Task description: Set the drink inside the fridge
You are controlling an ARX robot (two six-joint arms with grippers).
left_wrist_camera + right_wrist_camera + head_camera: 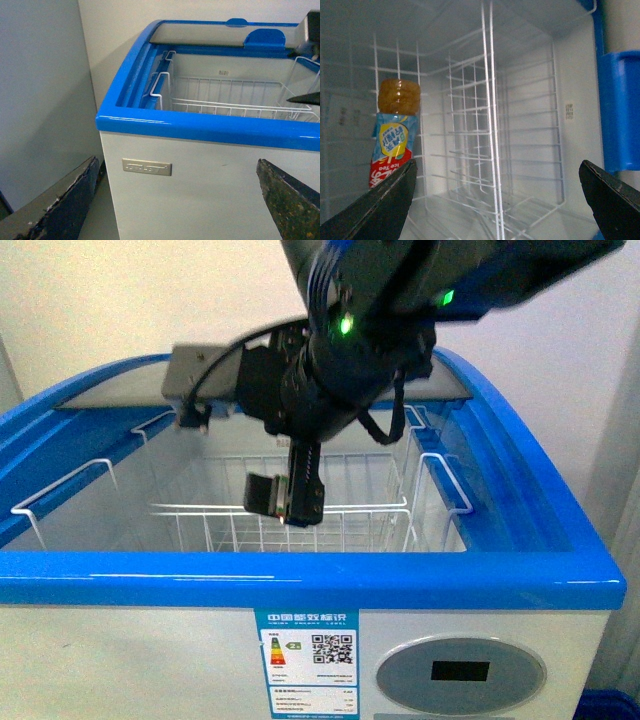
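Right gripper [285, 502]: fingers spread, released | bottle [394, 132] rests in basket [490, 150] | left gripper [175, 200]: spread, holding nothing, parked outside fridge [200, 125], so your right arm works unobstructed.

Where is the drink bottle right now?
In the right wrist view, the iced tea bottle sits inside the fridge, among the white wire baskets, just beyond the open right gripper. The front view hides it.

Bottle [392, 145] label reads "Ice Tea". Fridge [180, 660] front: energy sticker [307, 651] with Chinese heading, QR code. Metal nameplate [147, 167] unreadable.
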